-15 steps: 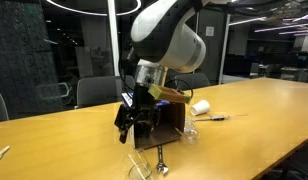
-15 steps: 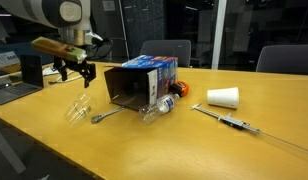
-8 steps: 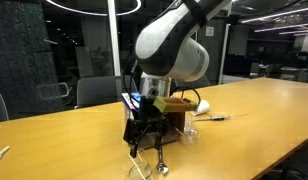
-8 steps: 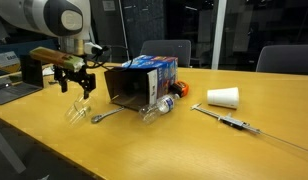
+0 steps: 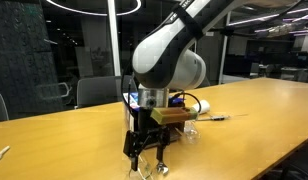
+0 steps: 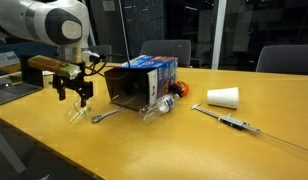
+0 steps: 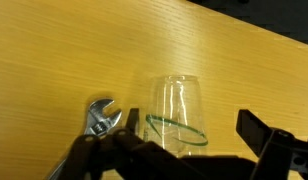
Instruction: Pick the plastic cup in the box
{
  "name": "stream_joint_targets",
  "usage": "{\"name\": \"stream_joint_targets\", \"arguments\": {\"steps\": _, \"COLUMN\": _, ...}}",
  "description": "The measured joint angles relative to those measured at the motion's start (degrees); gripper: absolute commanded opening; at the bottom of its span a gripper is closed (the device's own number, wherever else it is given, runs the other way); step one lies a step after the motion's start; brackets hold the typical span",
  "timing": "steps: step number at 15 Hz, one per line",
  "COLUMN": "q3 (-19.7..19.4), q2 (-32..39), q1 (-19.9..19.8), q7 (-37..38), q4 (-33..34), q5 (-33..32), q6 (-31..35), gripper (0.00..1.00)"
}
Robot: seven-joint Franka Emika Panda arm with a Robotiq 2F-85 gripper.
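Pincer (image 6: 73,97) spread wide, holding nothing, hanging just above plastic cup (image 7: 177,112). Cup on its side on table (image 6: 194,150), outside box (image 6: 154,72), apart from its dark mouth, at about 8 o'clock from it in an exterior view. In wrist view, fingers at 4 and 8 o'clock of cup, its near rim partly lost behind dark pincer body. Metal tool (image 7: 99,115) at 9 o'clock of cup, handle hidden. Under arm (image 5: 169,60) in an exterior view, clear cup walls barely made out, box mostly hidden.
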Motion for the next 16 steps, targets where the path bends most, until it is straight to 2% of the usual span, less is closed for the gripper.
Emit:
{"name": "stream_joint_targets", "arguments": {"steps": 13, "q3": -0.1, "q2": 4.5, "q1": 0.0, "q7": 1.6, "q4": 0.2, "q5": 0.9, "q6": 0.1, "gripper": 1.0}}
{"name": "stream_joint_targets", "arguments": {"steps": 14, "q3": -0.1, "q2": 5.1, "q1": 0.0, "q7": 1.7, "q4": 0.3, "q5": 0.9, "q6": 0.1, "gripper": 0.75}}
{"name": "stream_joint_targets", "arguments": {"steps": 15, "q3": -0.1, "q2": 5.7, "q1": 0.0, "q7": 1.8, "q4": 0.5, "q5": 0.9, "q6": 0.2, "gripper": 0.74}}
{"name": "stream_joint_targets", "arguments": {"steps": 16, "q3": -0.1, "q2": 6.3, "q1": 0.0, "q7": 1.8, "q4": 0.6, "q5": 0.9, "q6": 0.4, "gripper": 0.66}}
